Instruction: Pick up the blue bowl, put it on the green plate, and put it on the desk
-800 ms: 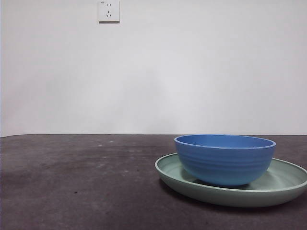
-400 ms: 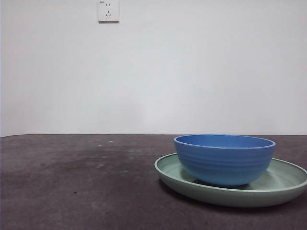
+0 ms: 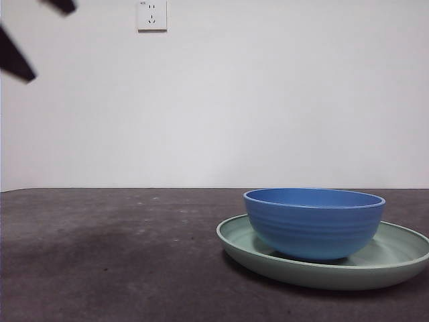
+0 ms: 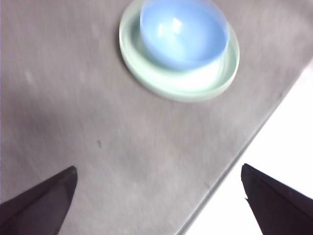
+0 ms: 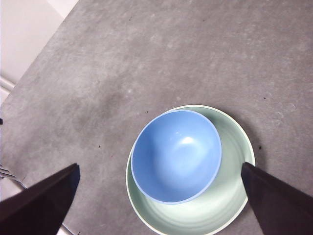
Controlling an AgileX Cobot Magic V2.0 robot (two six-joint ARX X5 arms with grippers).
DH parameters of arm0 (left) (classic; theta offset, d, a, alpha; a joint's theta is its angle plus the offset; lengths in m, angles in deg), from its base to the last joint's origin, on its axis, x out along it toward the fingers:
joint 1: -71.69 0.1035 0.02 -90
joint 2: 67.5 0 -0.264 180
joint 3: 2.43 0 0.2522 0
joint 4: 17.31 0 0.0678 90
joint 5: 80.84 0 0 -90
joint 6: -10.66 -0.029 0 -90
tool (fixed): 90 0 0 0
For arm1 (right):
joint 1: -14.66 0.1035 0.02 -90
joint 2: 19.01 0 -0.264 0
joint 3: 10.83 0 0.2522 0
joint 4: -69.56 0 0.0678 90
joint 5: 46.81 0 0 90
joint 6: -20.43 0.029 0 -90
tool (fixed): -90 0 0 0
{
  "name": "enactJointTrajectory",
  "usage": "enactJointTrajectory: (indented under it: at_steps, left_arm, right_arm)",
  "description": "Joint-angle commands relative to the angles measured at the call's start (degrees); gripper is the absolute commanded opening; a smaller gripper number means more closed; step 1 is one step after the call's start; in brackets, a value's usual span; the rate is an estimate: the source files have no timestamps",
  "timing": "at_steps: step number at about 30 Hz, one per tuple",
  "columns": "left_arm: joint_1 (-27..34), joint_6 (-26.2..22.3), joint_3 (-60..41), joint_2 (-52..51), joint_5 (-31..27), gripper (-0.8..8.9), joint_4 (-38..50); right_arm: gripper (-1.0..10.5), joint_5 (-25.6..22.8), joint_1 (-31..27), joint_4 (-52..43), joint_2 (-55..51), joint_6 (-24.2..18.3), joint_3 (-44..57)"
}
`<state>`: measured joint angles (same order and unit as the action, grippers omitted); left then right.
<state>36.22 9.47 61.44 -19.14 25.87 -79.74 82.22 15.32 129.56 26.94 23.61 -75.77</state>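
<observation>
The blue bowl [image 3: 314, 223] stands upright inside the green plate [image 3: 392, 258], which rests on the desk [image 3: 114, 261] at the right. In the right wrist view the bowl [image 5: 176, 155] sits off-centre on the plate [image 5: 230, 196]. My right gripper [image 5: 160, 165] is open and empty, high above them. My left gripper [image 4: 158, 168] is open and empty, high over bare desk, with the bowl [image 4: 185, 30] and plate [image 4: 171, 81] some way off; this view is blurred. Two black jaw tips [image 3: 15, 59] show at the front view's top left corner.
A white wall socket [image 3: 152, 15] is on the back wall. The desk's edge [image 4: 234, 156] runs near the plate in the left wrist view, and another edge [image 5: 29, 73] shows in the right wrist view. Bare desk lies left of the plate.
Two black jaw tips have come into the front view's top left corner. A faint shadow has spread over the desk's left part. The bowl and plate have not moved.
</observation>
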Motion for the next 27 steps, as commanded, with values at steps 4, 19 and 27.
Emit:
enactJointTrajectory:
  at_steps: [4, 19, 27]
  left_arm:
    - [-0.17, 0.55, 0.61, -3.08, 0.31, 5.62, 1.66]
    - [-0.24, -0.96, 0.61, -5.49, 0.28, 5.62, 1.97]
    - [-0.22, -0.96, 0.63, -6.56, 0.28, 5.62, 1.99]
  right_arm:
    - [5.9, 0.11, 0.07, -0.48, 0.39, -0.55, -0.79]
    - [5.9, -0.22, 0.39, 6.32, 8.81, 4.85, -0.79]
    - [5.9, -11.08, 0.72, 6.08, 20.96, 2.25, -0.79]
